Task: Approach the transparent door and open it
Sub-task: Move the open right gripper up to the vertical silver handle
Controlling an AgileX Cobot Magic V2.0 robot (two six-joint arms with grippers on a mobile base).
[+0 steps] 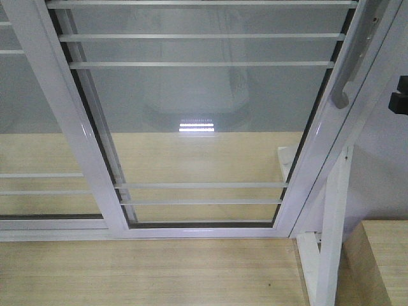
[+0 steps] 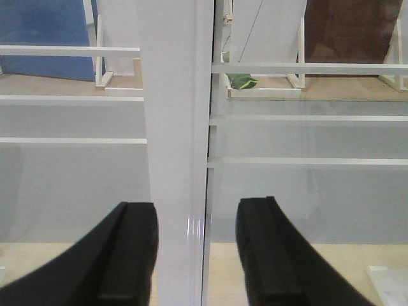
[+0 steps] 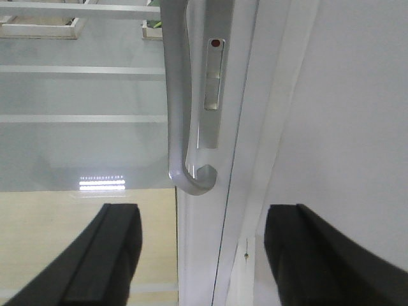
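Filling the front view, the tall clear-glass sliding door (image 1: 204, 127) has a glossy white metal frame and thin white bars, above a pale wood-grain floor (image 1: 146, 274). Its curved grey J-shaped handle (image 3: 182, 95) hooks just above the released right claw (image 3: 204, 213). The left claw (image 2: 194, 210), also released, straddles a smooth white frame upright (image 2: 175, 127).

The floor (image 1: 159, 274) is pale wood-grain board, and the transparent door (image 1: 204, 127) stands on it by its white bottom rail. Just right of the door's lower right corner a white frame (image 1: 331, 242) of posts rises from the boards, and right of that sits a light wooden block (image 1: 382, 255). Beyond the door's glass the same pale boards carry on.
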